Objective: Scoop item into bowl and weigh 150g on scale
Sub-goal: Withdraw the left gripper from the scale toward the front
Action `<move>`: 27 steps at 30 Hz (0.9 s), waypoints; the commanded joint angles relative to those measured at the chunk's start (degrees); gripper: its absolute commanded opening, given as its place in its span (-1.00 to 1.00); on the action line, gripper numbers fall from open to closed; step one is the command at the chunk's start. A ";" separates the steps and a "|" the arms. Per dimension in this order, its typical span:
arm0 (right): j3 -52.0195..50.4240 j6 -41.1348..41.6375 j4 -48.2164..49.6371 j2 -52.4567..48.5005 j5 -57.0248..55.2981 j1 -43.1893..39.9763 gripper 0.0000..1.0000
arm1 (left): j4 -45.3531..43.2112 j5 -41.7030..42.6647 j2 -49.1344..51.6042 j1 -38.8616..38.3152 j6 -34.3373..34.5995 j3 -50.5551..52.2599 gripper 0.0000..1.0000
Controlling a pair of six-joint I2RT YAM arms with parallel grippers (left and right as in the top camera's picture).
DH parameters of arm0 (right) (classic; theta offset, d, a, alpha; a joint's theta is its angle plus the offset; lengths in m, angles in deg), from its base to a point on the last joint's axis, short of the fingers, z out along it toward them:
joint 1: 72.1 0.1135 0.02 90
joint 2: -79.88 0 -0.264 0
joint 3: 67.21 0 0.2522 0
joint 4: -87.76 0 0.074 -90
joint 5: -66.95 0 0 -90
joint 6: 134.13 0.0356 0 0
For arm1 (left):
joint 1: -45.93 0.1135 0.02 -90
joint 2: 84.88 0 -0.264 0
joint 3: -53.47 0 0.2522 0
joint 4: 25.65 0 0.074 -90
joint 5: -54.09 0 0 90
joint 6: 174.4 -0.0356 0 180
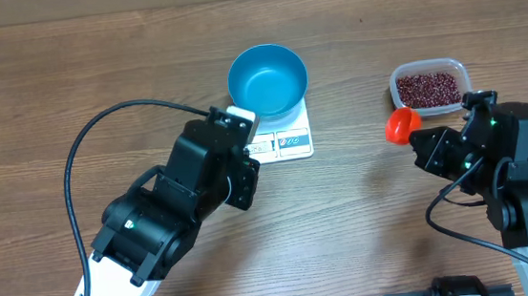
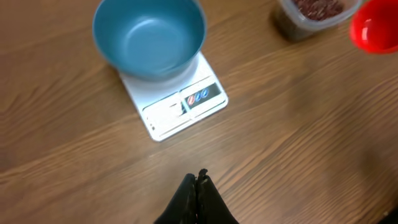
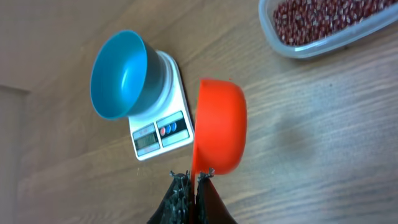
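From overhead, the teal bowl (image 1: pixel 268 79) sits on the white kitchen scale (image 1: pixel 292 142) at upper centre. It covers the far part of the platform, so the display strip at the lower edge stays readable. The maroon beans (image 1: pixel 428 87) lie in the clear plastic tub (image 1: pixel 461 73) at upper right. The red scoop (image 1: pixel 399 126) hangs just below and left of the tub, which I judge is a staging spot for a dip. My left arm (image 1: pixel 169 214) reaches in from lower left beside the scale.

In the left wrist view, my left fingers (image 2: pixel 189 194) are pressed together at bottom centre and hold nothing over bare worktop (image 2: pixel 298 143). The scale's long axis slants toward the lower right and the bowl looks empty.

In the right wrist view, my right fingers (image 3: pixel 180 194) pinch the scoop's lower end. Its long axis runs up the frame, the rim is edge-on, and the mouth faces left toward the bowl. I can't see its inside here. The beans are all in the tub, upper right.
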 commanded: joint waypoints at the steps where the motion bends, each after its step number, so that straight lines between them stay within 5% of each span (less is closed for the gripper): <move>1: 1.01 -1.36 -0.72 0.31 1.01 -0.26 -0.93 | 0.52 -1.92 0.31 0.22 -2.10 1.09 -0.91; 13: 1.01 -1.31 0.70 0.31 -1.68 -0.28 -0.93 | -9.14 -7.76 3.50 1.99 -3.41 8.15 -0.92; 27: 1.01 -0.87 6.84 -1.33 -5.18 -0.28 -0.93 | -15.63 -2.82 15.52 3.69 -7.50 10.93 -0.92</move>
